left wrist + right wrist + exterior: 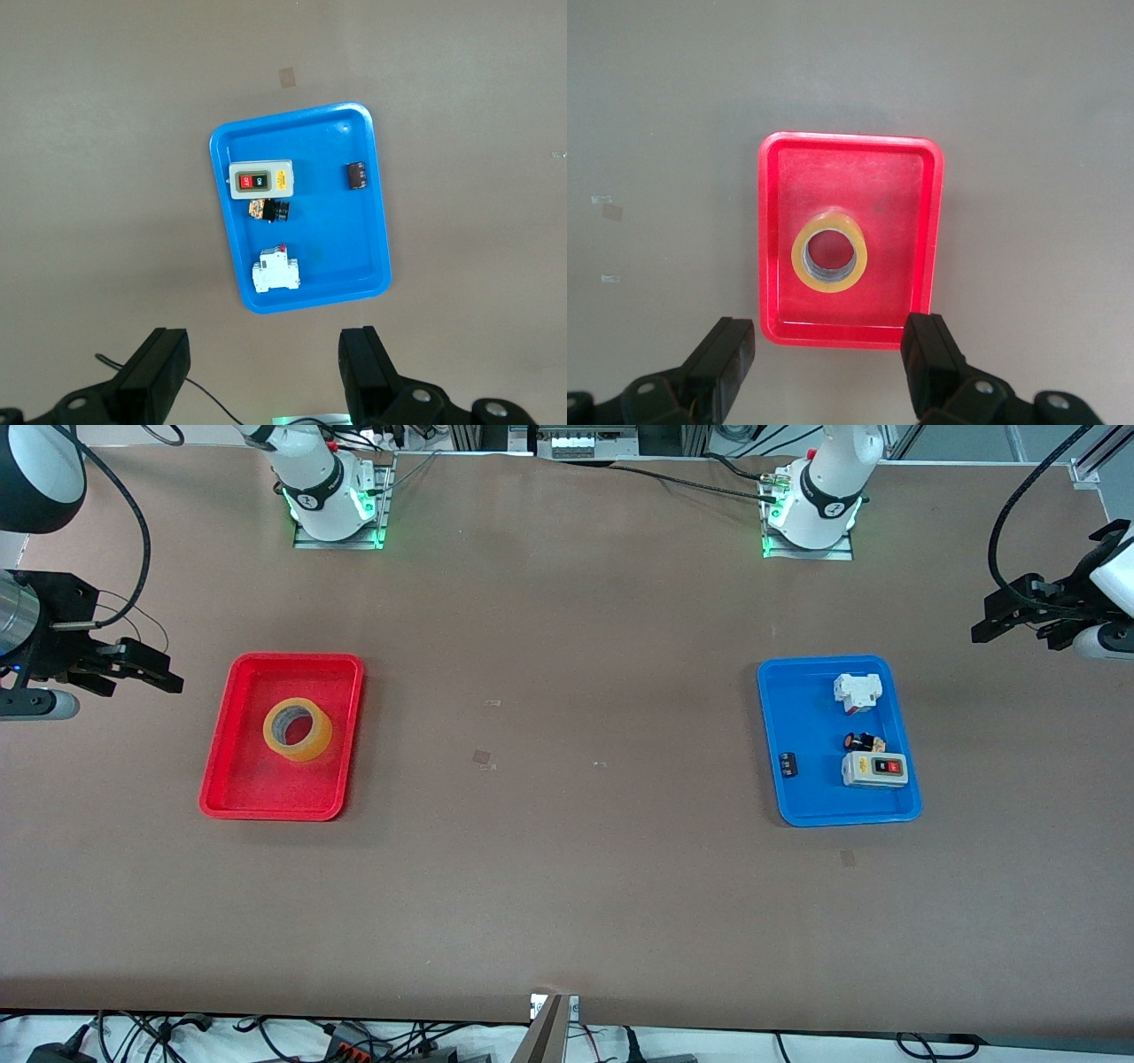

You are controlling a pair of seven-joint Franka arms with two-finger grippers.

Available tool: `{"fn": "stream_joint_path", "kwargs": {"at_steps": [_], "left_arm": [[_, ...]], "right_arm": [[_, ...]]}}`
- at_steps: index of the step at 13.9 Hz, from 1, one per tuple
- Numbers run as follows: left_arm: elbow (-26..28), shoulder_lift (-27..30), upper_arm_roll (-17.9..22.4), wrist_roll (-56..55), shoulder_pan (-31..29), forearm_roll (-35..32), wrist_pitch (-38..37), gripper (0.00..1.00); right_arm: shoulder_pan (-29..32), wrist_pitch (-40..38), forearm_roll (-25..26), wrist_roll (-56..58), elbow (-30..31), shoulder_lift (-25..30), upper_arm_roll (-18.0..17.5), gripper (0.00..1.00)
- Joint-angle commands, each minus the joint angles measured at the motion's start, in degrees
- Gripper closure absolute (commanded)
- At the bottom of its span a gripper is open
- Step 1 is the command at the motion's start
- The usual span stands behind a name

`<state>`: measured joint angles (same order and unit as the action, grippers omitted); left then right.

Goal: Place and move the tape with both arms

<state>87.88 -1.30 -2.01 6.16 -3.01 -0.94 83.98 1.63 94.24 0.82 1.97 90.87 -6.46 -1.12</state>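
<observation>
Tape roll (298,729) lying flat in the red tray (232,779), both claws raised and parted.

Front view: the roll sits hole-up near the tray's middle, toward the right arm's end of the desk (567,850); the blue tray (797,806), toward the left arm's end, carries a white breaker (857,692), a grey switch box (874,770) and two small dark parts. Each claw hangs beside its own tray, a placing that suits either a coming pick-up or a finished set-down. Left wrist view: the left claw (266,367) stands wide above the desk just off the blue tray's edge, holding nothing. Right wrist view: the right claw (828,359) is likewise wide, over the red tray's rim, with the roll framed between its fingers.
</observation>
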Motion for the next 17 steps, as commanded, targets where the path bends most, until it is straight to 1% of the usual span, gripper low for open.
{"fn": "stream_joint_path", "kwargs": {"at_steps": [1, 4, 5, 7, 9, 13, 15, 17], "left_arm": [[-0.7, 0.0, -0.7, -0.1, -0.8, 0.2, -1.0, 0.0], [-0.7, 0.0, -0.7, -0.1, -0.8, 0.2, -1.0, 0.0], [-0.7, 0.0, -0.7, -0.1, -0.8, 0.2, -1.0, 0.0], [-0.7, 0.1, -0.7, -0.1, -0.8, 0.2, -1.0, 0.0], [-0.7, 0.1, -0.7, -0.1, -0.8, 0.2, -1.1, 0.0], [-0.7, 0.2, -0.7, -0.1, -0.8, 0.2, -1.1, 0.0], [-0.7, 0.2, -0.7, -0.1, -0.8, 0.2, -1.2, 0.0], [-0.8, 0.2, -0.7, -0.1, -0.8, 0.2, -1.4, 0.0]], "right_arm": [[0.9, -0.1, 0.6, 0.3, 1.3, 1.4, -0.7, 0.01], [0.3, -0.2, 2.9, 0.0, 1.4, 1.3, -1.0, 0.01], [0.2, -0.3, 3.0, -0.6, 1.4, 1.5, -1.0, 0.01], [0.7, -1.6, 1.8, -0.7, 1.4, 1.5, -0.6, 0.01], [0.8, -1.3, -1.5, -0.5, 1.4, 1.5, -0.4, 0.01], [0.7, -1.3, -0.5, 0.1, 1.5, 2.5, -0.4, 0.01], [0.4, -1.4, 2.0, 0.0, 1.9, 2.9, -0.5, 0.01], [0.5, -1.5, 1.9, -0.4, 1.9, 2.9, -0.6, 0.01]]}}
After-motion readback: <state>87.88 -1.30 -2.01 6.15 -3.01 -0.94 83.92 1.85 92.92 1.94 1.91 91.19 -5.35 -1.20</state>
